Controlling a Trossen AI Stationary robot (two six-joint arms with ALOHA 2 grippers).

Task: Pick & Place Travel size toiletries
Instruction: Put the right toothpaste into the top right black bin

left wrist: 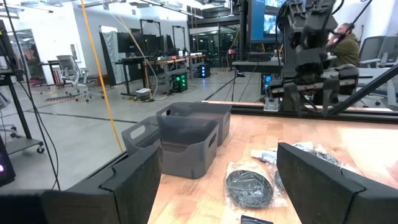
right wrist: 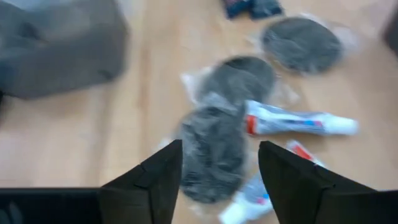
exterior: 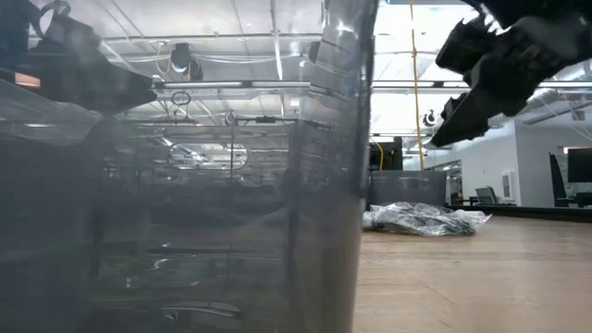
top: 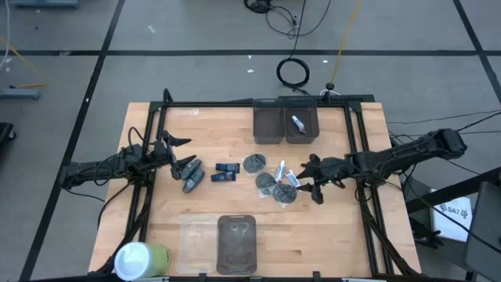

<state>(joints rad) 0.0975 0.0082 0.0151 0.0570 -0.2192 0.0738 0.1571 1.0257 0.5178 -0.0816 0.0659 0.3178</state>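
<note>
The toiletries lie in a loose group mid-table. There are dark grey round packets [top: 254, 163] [right wrist: 214, 152], white tubes [top: 291, 178] [right wrist: 298, 121], dark blue packs [top: 227, 168] and two grey oblong bottles [top: 192, 178]. One more tube [top: 298, 122] lies in the right-hand dark bin [top: 301, 135]. My right gripper [top: 315, 177] [right wrist: 217, 168] is open, just right of the packets and above them. My left gripper [top: 182, 154] [left wrist: 217, 193] is open, left of the group, with the grey bottles beside its near finger. Nothing lies between either pair of fingers.
Two dark bins [top: 268, 124] [left wrist: 186, 140] stand side by side at the far edge. A see-through bin [top: 236, 243] [exterior: 185, 185] and a clear lid [top: 196, 239] sit near the near edge. The white-and-green cylinder [top: 141, 260] lies at the near left corner. A person [left wrist: 345, 40] sits beyond the table.
</note>
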